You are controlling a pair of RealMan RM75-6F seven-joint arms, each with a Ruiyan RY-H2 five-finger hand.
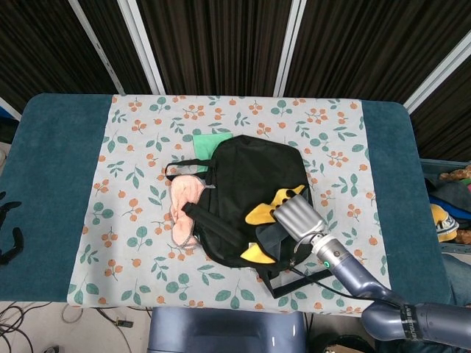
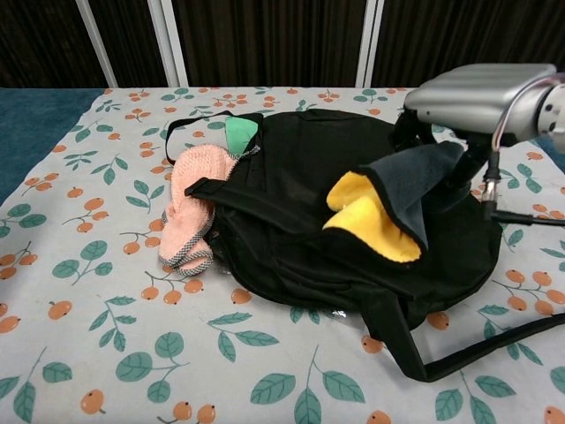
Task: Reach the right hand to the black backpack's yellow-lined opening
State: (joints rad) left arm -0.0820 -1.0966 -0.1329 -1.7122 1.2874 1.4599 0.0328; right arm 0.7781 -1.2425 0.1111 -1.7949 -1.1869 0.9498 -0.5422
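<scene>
The black backpack (image 1: 243, 173) lies on the floral cloth, seen closer in the chest view as the backpack (image 2: 291, 168). A grey-and-yellow cloth on it stands lifted, showing its yellow side (image 2: 371, 221), which the head view shows as the yellow side (image 1: 259, 214). My right hand (image 1: 298, 218) hovers at the cloth's right edge; in the chest view the right hand (image 2: 477, 93) sits high with its fingers tucked under it, holding the cloth. Only dark fingertips of my left hand (image 1: 7, 235) show at the far left edge, apart and holding nothing.
A pink knitted piece (image 2: 190, 203) and a green item (image 2: 238, 132) lie against the backpack's left side. A black strap (image 2: 477, 349) trails toward the front right. The hand's cable (image 2: 521, 216) crosses the bag's right side. Teal table (image 1: 51, 169) flanks the cloth.
</scene>
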